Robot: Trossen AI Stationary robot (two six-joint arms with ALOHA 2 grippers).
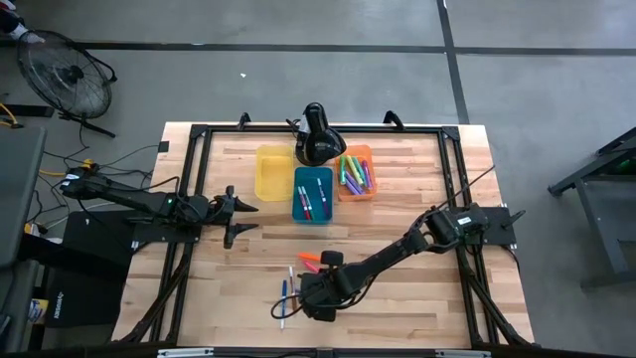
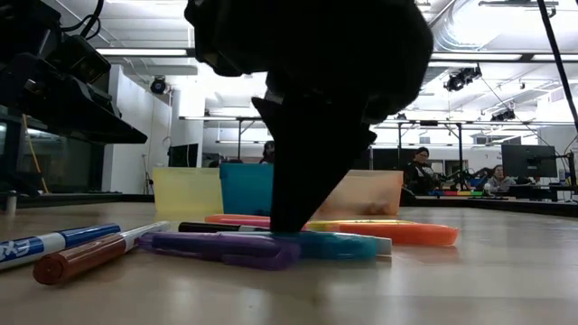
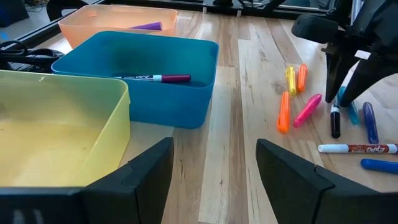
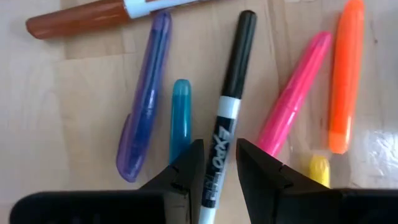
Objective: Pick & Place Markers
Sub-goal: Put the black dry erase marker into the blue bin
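Straddling black marker [image 4: 225, 124], right gripper [image 4: 217, 163] fingers spread, not yet pinching; teal marker [image 4: 181, 118] just beside. Grasp step; next, closing squarely. From left wrist: left gripper [image 3: 214, 171] spread, waiting beside blue bin [image 3: 140, 81].

Pale wood-plank table [image 1: 417, 199], smooth with a slight sheen; 3 translucent plastic bins [image 3: 149, 93]; glossy plastic markers [image 4: 292, 93].

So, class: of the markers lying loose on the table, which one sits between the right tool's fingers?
The black-capped, white-barrelled marker. The right tool straddles it, open; the teal marker and pink marker lie just outside.
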